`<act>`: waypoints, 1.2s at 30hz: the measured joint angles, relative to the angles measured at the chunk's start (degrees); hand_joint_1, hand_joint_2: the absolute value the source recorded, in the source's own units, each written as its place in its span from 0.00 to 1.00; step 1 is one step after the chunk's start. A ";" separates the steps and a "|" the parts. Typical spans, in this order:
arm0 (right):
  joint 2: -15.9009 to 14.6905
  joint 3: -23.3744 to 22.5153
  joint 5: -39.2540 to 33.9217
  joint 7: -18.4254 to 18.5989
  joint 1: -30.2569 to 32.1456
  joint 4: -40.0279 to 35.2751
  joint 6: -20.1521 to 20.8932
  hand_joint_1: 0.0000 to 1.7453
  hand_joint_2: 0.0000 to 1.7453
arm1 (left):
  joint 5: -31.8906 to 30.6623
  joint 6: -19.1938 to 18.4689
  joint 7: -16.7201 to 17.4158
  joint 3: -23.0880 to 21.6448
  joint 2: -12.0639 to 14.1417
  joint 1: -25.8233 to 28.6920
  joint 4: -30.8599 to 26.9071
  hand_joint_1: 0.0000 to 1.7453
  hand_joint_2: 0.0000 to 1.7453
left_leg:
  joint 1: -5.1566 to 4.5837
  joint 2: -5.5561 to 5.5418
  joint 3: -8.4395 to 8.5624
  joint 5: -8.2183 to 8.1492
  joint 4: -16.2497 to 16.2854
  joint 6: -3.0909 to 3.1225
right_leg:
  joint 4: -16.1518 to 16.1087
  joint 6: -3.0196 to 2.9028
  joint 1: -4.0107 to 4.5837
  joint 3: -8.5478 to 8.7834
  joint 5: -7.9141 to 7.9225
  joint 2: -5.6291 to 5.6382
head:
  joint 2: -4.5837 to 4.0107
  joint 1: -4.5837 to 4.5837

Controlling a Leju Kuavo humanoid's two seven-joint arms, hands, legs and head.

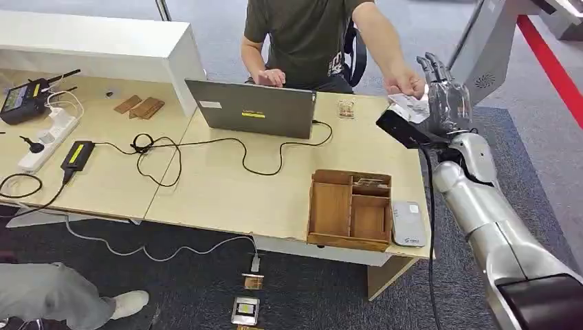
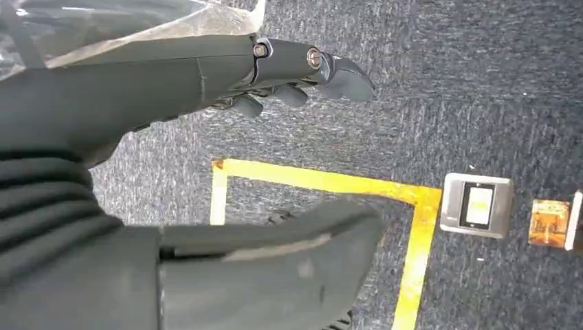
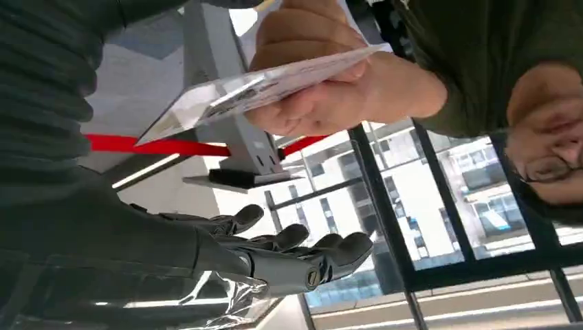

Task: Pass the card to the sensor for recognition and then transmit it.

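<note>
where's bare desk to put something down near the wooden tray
Bare desk lies between the laptop's black cable and the front edge, left of the wooden tray. A smaller patch sits between the tray and the laptop. The right edge is crowded: the white device, the right hand.

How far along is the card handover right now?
Handover looks nearly done: the person's hand grips the card, and the right hand lies open beside it, holding nothing. The left hand hangs open over the floor. Whether the sensor read it, I cannot tell.
</note>
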 joint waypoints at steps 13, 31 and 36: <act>-4.28 0.39 1.14 1.55 0.20 3.63 -0.06 0.00 1.00 | 0.02 -1.03 0.31 -0.98 0.00 -0.06 0.02 0.00 1.00 | 0.00 0.02 0.00 0.00 0.00 0.00 | -0.01 -0.01 0.00 -0.02 0.01 0.01 | 0.00 -0.02; -5.86 0.46 0.92 0.39 0.95 5.09 -1.53 0.00 1.00 | -0.33 -2.01 0.48 -1.51 0.13 -0.09 0.09 0.00 1.00 | 0.00 0.03 0.00 0.00 0.00 0.00 | 0.00 -0.01 0.01 -0.04 0.01 0.02 | 0.00 -0.04; -6.29 0.46 0.00 -0.15 1.13 5.33 -1.62 1.00 1.00 | -0.37 -2.14 0.04 -2.03 0.13 -0.06 0.11 0.00 1.00 | 0.00 0.03 0.00 0.00 0.00 0.00 | 0.00 -0.01 0.01 -0.03 0.01 0.02 | 0.00 -0.04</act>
